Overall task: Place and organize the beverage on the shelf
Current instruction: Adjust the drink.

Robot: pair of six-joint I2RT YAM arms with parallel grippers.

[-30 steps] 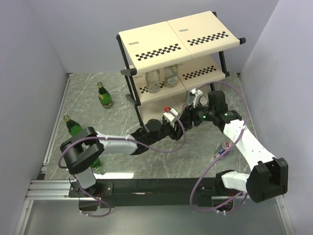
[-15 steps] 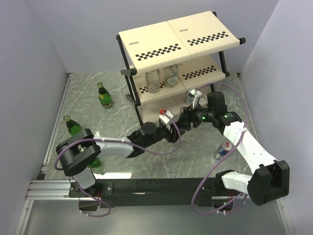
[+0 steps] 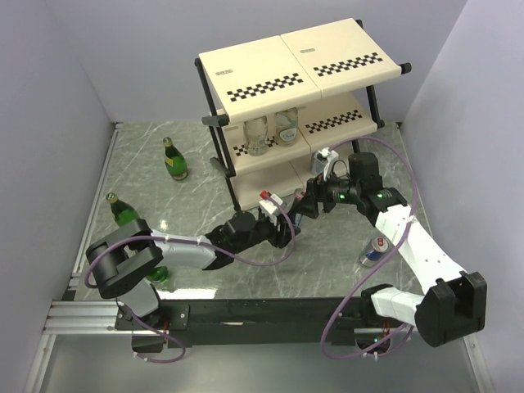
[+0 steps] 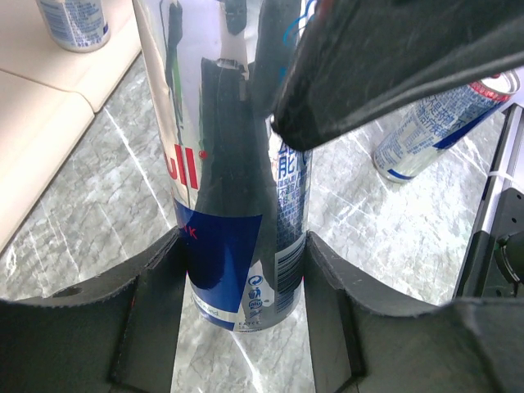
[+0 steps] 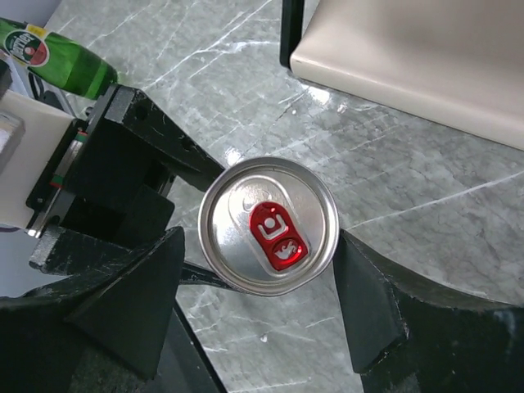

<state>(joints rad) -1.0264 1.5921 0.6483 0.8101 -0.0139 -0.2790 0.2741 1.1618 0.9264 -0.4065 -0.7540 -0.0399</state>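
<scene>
Along the far edge of the table point(image 3: 205, 188) stands the shelf point(image 3: 270, 70), the biggest thing in sight. It has cream panels with black-and-white squares on a black frame. Two clear bottles point(image 3: 257, 135) point(image 3: 286, 127) stand side by side on its middle level, near the left end.

In front of the shelf, near the middle of the table, the two grippers meet at one can. The left gripper point(image 4: 243, 246) is clenched on the held can point(image 4: 237, 205), with one finger pressed on each side low down. The can is held upright with its bottom clear of the table. The right gripper point(image 5: 262, 246) sits over the top of the same can point(image 5: 268, 225). Its fingers are spread and let go, and a gap shows on one side.

Three green bottles stand on the left side of the table. One green bottle point(image 3: 173, 159) is near the far left corner. Another green bottle point(image 3: 123, 211) is by the left edge. The last green bottle point(image 3: 160, 274) is near the near edge, partly hidden by the left arm.

A second can point(image 3: 376, 250) stands near the right edge of the table. A third can point(image 4: 74, 16) stands on a low cream panel of the shelf.
</scene>
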